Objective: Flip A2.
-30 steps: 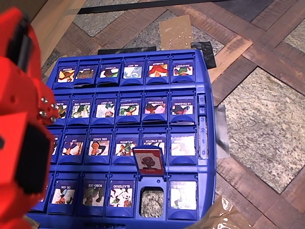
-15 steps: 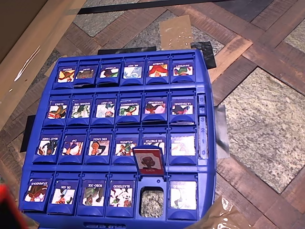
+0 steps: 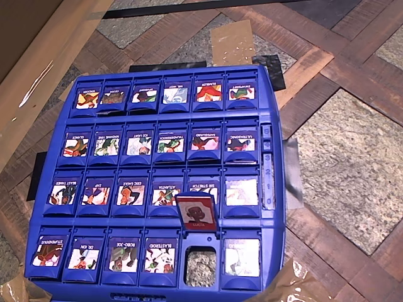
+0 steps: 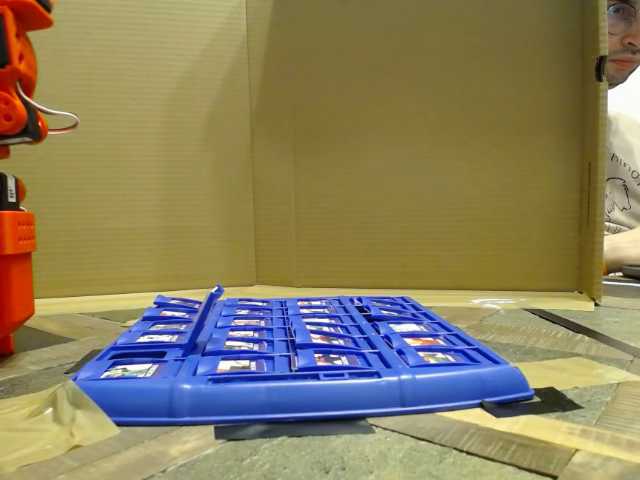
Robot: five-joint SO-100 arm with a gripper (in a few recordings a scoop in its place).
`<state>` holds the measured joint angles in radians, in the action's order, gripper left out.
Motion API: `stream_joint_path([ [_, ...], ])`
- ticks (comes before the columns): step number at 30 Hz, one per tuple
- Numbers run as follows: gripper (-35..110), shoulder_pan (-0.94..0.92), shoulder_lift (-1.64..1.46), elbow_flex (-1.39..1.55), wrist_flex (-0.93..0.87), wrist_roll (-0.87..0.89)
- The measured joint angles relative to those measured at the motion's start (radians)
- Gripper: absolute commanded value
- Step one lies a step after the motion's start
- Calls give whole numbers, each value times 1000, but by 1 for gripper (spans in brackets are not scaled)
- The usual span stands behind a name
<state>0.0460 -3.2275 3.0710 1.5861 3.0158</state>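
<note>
Jaws: apart or together, not to be told from either view. Nearest part of the robot: orange arm [image 4: 14,190], upright at the left edge of the fixed view, well apart from the board, with a thin white cable looping off its upper section.

Blue game board [image 3: 271,113], lying flat on a surface of wood strips and stone-patterned panels, carrying four rows of six small tile slots in the overhead view.

Tile labelled "ROBO-JOE" [image 3: 124,255]: bottom row, third slot from the left in the overhead view, lying flat with the colourful character side up and the label reading upside down. Untouched, with nothing above it. Just beside it on the right, the flat tile labelled "BLASTEROID" [image 3: 160,255]; on the left, another flat tile. Not to be picked out among the flat tiles in the fixed view.

Red tile [image 3: 196,212] with a darker, black-haired face: standing up between the third and bottom rows, fifth column in the overhead view. Directly below it, an open slot [image 3: 201,265] showing the stone pattern underneath.

In the fixed view, one tile [image 4: 208,305] tilted up near the left part of the board; whether this is the red tile cannot be told.

Cardboard wall [image 4: 400,140] behind the board. Person [image 4: 622,190] at the right edge, beyond the cardboard.
</note>
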Motion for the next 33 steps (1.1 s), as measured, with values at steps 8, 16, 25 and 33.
stream_joint_path([
  [8,0,-23,-34,32,207,0],
  [16,0,-54,-51,38,333,-2],
  [25,0,-48,-54,57,337,-3],
  [33,0,-48,-54,57,337,-3],
])
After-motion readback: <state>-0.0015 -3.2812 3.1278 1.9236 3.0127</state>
